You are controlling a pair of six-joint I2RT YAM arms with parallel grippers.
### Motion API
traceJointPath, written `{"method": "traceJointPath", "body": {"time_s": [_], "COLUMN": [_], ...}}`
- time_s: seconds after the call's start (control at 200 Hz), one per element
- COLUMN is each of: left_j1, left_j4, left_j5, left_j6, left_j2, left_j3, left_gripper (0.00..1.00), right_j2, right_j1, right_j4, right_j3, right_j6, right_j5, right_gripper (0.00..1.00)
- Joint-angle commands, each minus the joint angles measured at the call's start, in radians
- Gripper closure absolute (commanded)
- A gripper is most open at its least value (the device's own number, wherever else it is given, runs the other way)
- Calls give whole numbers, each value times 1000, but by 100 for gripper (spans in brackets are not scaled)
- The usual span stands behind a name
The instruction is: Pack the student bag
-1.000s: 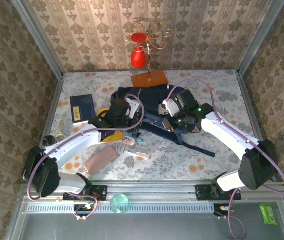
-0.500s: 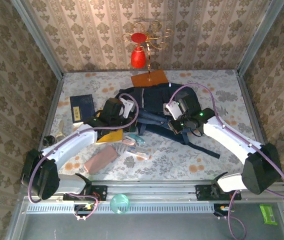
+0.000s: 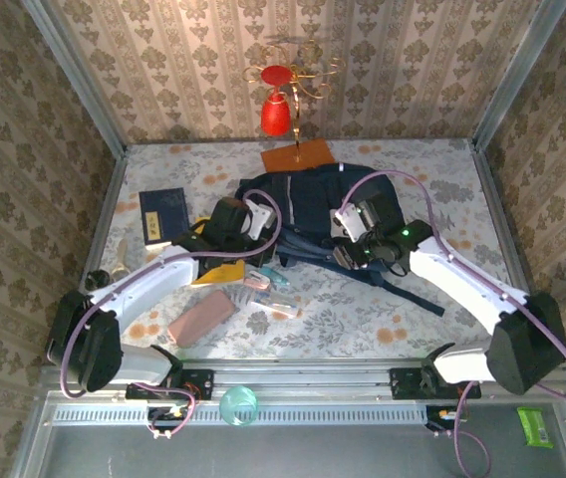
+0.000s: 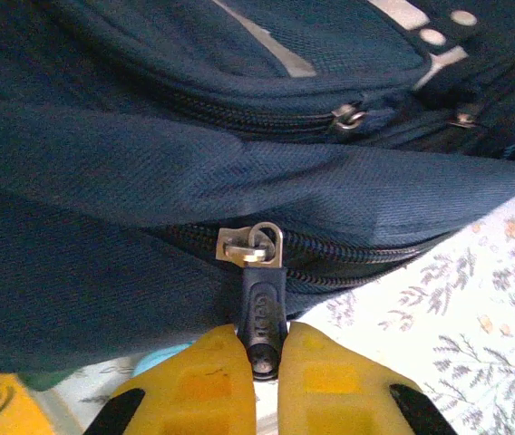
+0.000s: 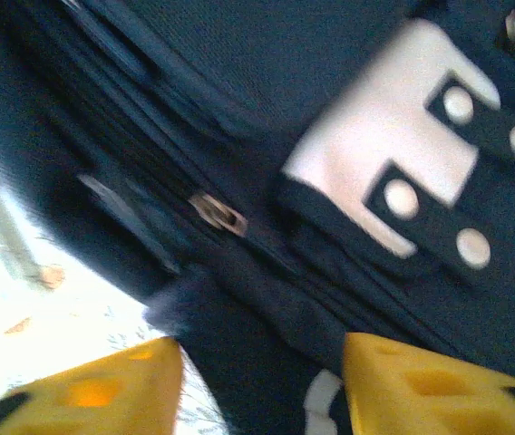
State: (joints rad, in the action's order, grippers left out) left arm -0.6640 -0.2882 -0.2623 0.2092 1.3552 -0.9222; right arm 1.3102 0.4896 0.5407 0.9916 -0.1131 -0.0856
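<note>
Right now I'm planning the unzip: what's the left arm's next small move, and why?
Probably draw the left gripper along the zipper teeth: it is shut on the black zipper pull of the dark navy fabric backpack, and those teeth look parted on only one side of the pull.

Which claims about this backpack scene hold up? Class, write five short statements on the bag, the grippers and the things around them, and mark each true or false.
1. The left gripper is shut on a zipper pull of the student bag. True.
2. The right gripper is clamped tight. False: its jaws stand apart, with bag fabric between them.
3. The blue book is inside the bag. False: it lies on the table, left of the bag.
4. A red ornament stands behind the bag. True.
5. The pink case lies on top of the bag. False: it lies on the table, nearer the arm bases.
</note>
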Motion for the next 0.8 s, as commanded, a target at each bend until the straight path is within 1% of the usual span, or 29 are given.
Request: {"method": "traceJointPath", "body": {"time_s": [0.0,0.095,0.215,0.35,0.485,0.595,0.685,0.795], "left_j1": [-47,-71,-84,-91,-89,-92,-91,-91], "left_j4": [62,68,75,79,77,76,75,74], "left_j5": [-72,-77,-78,-78,-68,-65,-60,-55], "left_j6": [10,16,25,29,26,27,23,22], "left_j2": [13,23,23,19,7,2,0,-7], "left_j3": [-19,-24,-22,-17,-8,-6,-4,2], "left_gripper": [100,100,100,100,100,100,100,100], "right_j2": [-93,-94,-30,63,123,130,143,156], "right_j1": [30,48,53,54,53,53,54,52], "right_j4": [-122,-250,-330,-357,-353,-376,-378,-351], "right_j3": [-26,-59,-55,-41,-35,-56,-63,-59], "right_j6": [-27,-8,13,28,27,39,43,34], "right_j5": [-162,-259,-340,-352,-359,-377,-375,-328], "right_gripper": [39,37,36,36,40,49,62,77]}}
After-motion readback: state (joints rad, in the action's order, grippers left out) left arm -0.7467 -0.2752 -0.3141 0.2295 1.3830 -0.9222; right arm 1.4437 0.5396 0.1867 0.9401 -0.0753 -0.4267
